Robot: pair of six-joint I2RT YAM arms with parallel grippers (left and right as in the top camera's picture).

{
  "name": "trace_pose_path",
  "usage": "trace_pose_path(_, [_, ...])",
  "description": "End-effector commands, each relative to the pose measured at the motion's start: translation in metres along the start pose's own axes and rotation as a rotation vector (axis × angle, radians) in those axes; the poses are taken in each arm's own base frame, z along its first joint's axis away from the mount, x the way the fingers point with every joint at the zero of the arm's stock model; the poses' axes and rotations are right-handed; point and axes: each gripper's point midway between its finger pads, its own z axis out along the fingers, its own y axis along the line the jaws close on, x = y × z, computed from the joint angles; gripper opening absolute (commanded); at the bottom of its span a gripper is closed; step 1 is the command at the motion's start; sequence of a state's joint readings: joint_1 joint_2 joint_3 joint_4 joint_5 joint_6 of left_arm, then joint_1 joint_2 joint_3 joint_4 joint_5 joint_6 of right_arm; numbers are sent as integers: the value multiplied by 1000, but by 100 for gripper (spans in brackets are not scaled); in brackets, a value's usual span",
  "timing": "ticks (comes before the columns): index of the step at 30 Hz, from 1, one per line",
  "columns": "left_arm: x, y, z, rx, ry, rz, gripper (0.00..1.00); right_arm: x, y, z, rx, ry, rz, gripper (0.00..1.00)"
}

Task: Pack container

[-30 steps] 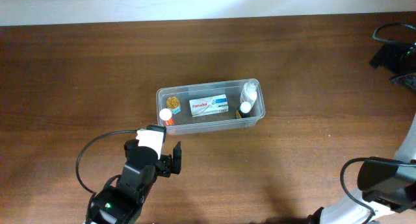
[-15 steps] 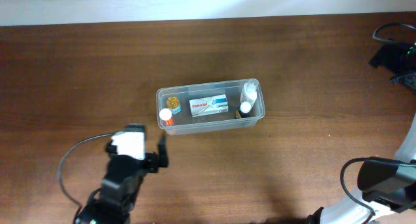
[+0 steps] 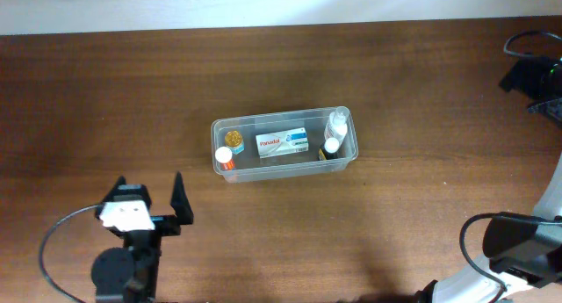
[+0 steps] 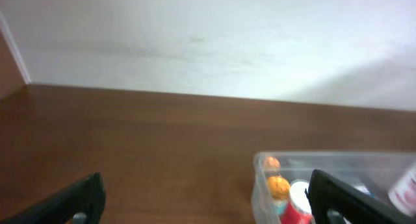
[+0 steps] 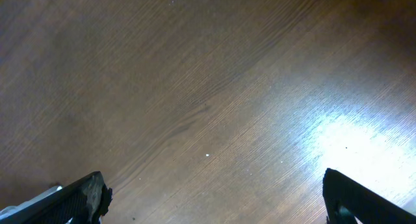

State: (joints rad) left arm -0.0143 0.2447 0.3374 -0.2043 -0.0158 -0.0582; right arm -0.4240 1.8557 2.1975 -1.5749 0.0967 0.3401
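- The right gripper (image 5: pixel 214 199) shows as two dark fingertips cut off at the bottom corners of its wrist view. They stand far apart with bare wood between them. From overhead, part of the right arm (image 3: pixel 518 243) enters at 4 o'clock.
- The left gripper (image 3: pixel 149 184) is spread wide with nothing between its fingers. Its arm runs off the frame at 7 o'clock.
- In the left wrist view the container is cut off by the lower and right edges, and its contents are blurred.
- The right gripper hovers above the table's 2 o'clock edge, partly out of frame.
- Nothing stands between either gripper and the container on the dark wooden table (image 3: pixel 421 83).
- The container (image 3: pixel 277 117) lies near the table's centre, at 2 to 3 o'clock from the left gripper and well apart from it. Its long side runs from 9 to 3 o'clock.
- It is a clear rectangular tub with rounded corners.
  - At its 9 o'clock end are a white-capped bottle (image 3: pixel 226 156) and a gold-topped item (image 3: pixel 234 138).
  - In the middle lies a Panadol box (image 3: pixel 282 142).
  - At its 3 o'clock end are a white bottle (image 3: pixel 336 125) and a dark, white-capped bottle (image 3: pixel 331 147).
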Motion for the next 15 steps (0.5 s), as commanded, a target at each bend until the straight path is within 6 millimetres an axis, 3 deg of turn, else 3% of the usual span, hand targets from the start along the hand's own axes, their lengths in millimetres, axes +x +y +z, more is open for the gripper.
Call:
trace_pose_path(1, [24,-10,1,68,5,89,99,-3,-1,-9,-8,-28,11,98])
trace_pose_path(11, [72,-14,5,111,47,160,99,-3,-1,-9,-8,-28,11,98])
trace_pose_path(15, [78,-16,6,124,24,231,99,-3,-1,-9,-8,-28,11,98])
